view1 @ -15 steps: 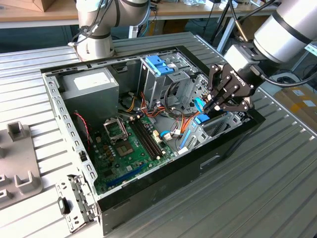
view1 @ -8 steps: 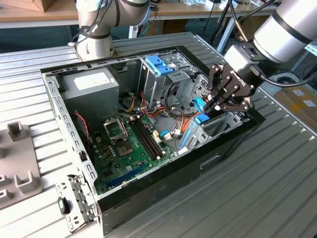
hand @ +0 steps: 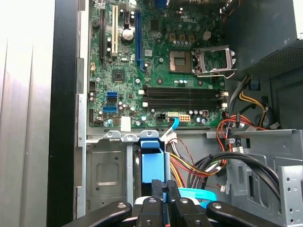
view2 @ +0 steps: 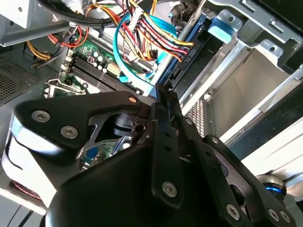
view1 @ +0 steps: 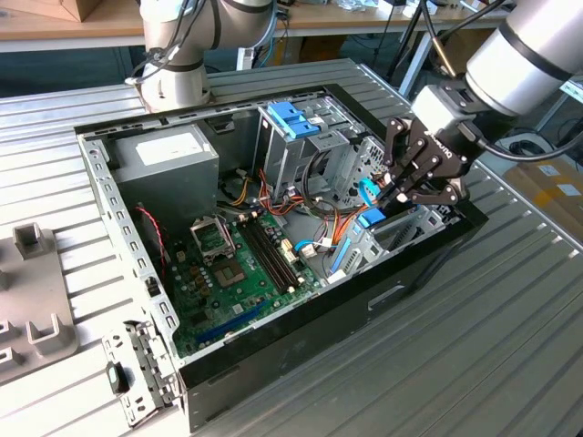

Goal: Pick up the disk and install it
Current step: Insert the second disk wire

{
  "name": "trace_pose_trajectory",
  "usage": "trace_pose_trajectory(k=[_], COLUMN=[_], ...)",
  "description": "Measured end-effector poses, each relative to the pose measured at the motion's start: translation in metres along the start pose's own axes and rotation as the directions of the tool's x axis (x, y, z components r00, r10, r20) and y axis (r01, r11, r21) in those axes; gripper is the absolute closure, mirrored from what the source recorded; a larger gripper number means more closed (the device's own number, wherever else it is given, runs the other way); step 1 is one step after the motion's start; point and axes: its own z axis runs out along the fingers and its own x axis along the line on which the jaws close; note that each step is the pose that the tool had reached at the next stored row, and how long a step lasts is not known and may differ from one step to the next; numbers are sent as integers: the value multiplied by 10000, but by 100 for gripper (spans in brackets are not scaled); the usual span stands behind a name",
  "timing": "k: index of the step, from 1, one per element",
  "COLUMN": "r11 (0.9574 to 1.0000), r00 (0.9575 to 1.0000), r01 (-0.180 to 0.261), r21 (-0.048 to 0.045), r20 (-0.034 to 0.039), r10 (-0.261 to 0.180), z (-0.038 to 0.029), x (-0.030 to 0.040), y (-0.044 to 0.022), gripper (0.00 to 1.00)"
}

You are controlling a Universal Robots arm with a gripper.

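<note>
The disk (view1: 371, 219) stands on edge in the drive bay at the case's front corner on the exterior view's right, with its blue carrier frame showing. In the first wrist view the disk's (hand: 152, 163) blue end sits between the bay's metal walls. The second wrist view shows the disk's (view2: 191, 45) blue rail running along a dark slab in the bay. My gripper (view1: 393, 194) holds the disk's blue carrier between its fingers. Its black fingertips show in both wrist views, closed on the carrier.
The open computer case (view1: 137, 264) lies on a slatted metal table. Inside are a green motherboard (view1: 237, 264), a grey power supply box (view1: 168, 155), a cage with a blue latch (view1: 290, 118) and bundled cables (view1: 305, 196). Another arm's base (view1: 178, 77) stands behind. Grey fixtures (view1: 36, 300) sit at the exterior view's left.
</note>
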Motion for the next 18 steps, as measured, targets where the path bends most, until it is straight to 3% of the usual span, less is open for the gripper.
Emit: trace_pose_trajectory(k=[3, 10, 12, 18], r11=[9997, 9985, 9981, 9981], r00=[10000, 10000, 9999, 9999], r01=[42, 90, 101, 101], r21=[250, 543, 606, 608], r20=[6, 7, 5, 5], r10=[-42, -90, -101, -101], z=[3, 7, 7, 7], x=[0, 1, 1, 1], y=[0, -1, -2, -1], gripper=[84, 84, 84, 84])
